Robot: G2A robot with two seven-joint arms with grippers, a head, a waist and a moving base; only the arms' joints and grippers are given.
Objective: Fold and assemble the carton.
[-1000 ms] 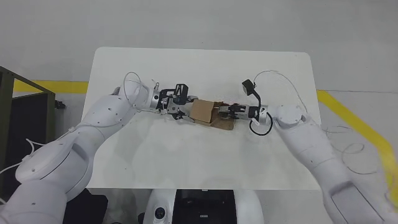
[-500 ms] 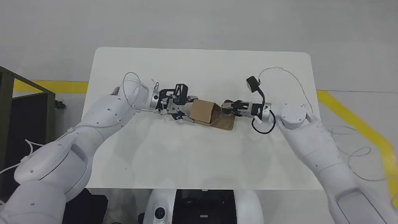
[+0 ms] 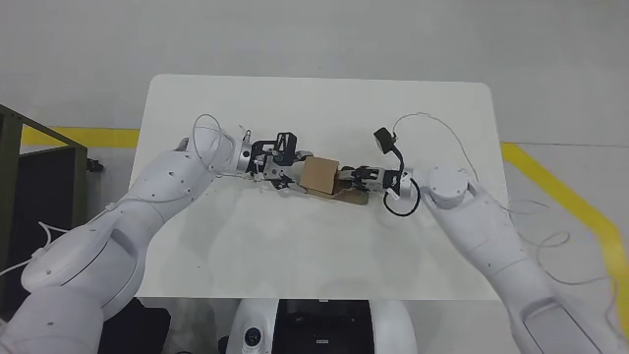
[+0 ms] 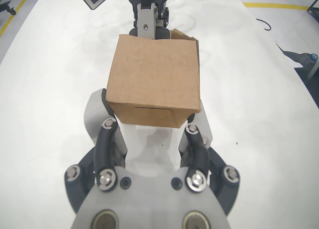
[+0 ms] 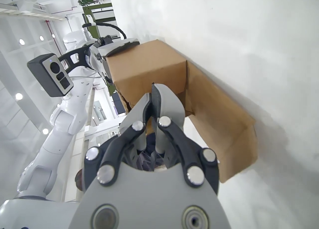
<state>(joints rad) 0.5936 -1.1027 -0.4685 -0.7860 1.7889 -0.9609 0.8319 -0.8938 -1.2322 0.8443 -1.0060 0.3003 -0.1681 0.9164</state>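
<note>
Carton (image 3: 320, 174) lies lengthwise between my arms, open flapped end facing the right gripper (image 5: 152, 89), whose fingers are pressed together; my left gripper (image 4: 152, 110) clamps its closed end.

No legible text or numbers, carton (image 4: 154, 75) bears no readable print

Glossy white arms (image 3: 147, 206) bear looped cables (image 3: 200, 130) and black cameras (image 3: 383, 140); left pincer (image 4: 152, 109) and right pincer (image 5: 152, 88) are grey, black-linked, silver-screwed.

Plain brown carton (image 3: 320, 173); white table (image 3: 246, 246); yellow stripe (image 3: 98, 137) on grey floor (image 3: 314, 20).
</note>
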